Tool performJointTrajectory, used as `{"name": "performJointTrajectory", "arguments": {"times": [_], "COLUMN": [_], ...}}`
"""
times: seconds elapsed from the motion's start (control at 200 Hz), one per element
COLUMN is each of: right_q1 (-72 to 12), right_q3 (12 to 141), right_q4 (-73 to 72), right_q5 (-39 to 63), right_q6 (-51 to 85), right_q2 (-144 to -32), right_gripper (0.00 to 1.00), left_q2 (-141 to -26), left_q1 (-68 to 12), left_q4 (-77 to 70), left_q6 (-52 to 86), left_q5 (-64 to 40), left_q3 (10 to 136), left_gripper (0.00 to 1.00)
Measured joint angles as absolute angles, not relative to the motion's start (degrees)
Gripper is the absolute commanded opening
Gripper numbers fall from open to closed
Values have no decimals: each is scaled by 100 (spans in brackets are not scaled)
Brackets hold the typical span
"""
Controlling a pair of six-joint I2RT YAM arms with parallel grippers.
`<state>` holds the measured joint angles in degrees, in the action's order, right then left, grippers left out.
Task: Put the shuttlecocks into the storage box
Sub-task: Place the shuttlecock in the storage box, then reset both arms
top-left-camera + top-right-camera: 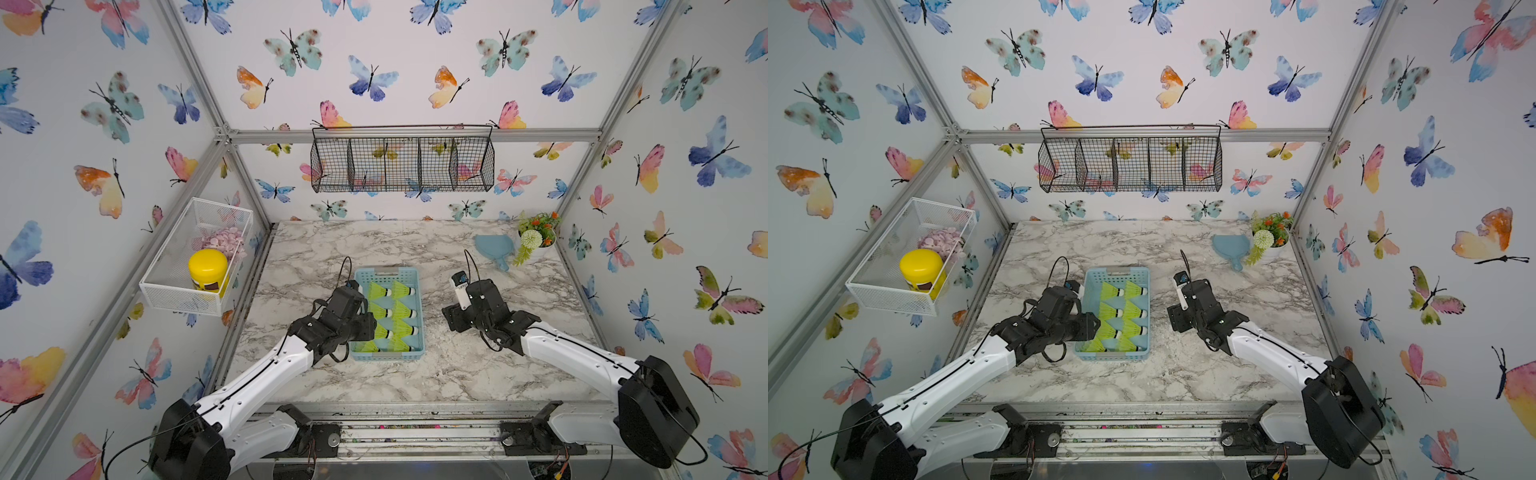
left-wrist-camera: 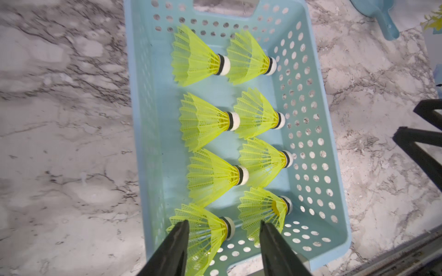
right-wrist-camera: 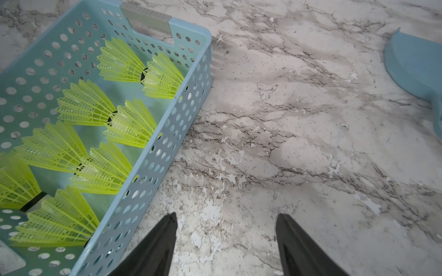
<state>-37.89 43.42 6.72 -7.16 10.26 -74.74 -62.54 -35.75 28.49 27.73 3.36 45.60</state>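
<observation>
There's the storage box on the table, a little left of the middle; inside it the shuttlecocks lie on their sides in two columns of four, tips all toward the table's right edge; the left gripper hangs over the box's front left corner; the right gripper is over the table just right of the box; in the back right corner stands the potted plant, the scoop just to its left; beyond the left edge hangs a mesh basket, a jar in its front end; above the back edge, a wire basket on the rear wall.
</observation>
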Motion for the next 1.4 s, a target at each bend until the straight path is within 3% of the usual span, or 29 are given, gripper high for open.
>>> {"name": "performJointTrajectory", "arguments": {"times": [0.3,0.486,0.666,0.896,1.181,1.402], "right_q1": [-3472,-3129,-2228,-1653,-1352,-1039], "right_q3": [4235,4147,3992,3507,2613,2097], "right_q4": [556,165,-351,-1059,-2331,-3422], "right_q5": [-1994,-3253,-3479,-3393,-3122,-2641], "right_q6": [1590,1806,1846,1743,1291,1011], "right_q2": [-7402,-7402,-7404,-7467,-7478,-7592], "right_gripper": [74,80,81,88,97,99], "left_q2": [-5465,-5059,-4873,-4838,-4993,-5481], "left_q1": [-3575,-3500,-2991,-2224,-1096,-753], "left_q4": [2711,1546,99,-1369,-2565,-3295], "left_q6": [2615,2414,1868,1253,875,797], "left_q5": [2626,4320,5129,5155,4056,3304], "left_q3": [4462,3607,2558,1723,1216,1031], "left_gripper": [63,70,71,82,99,99]}}
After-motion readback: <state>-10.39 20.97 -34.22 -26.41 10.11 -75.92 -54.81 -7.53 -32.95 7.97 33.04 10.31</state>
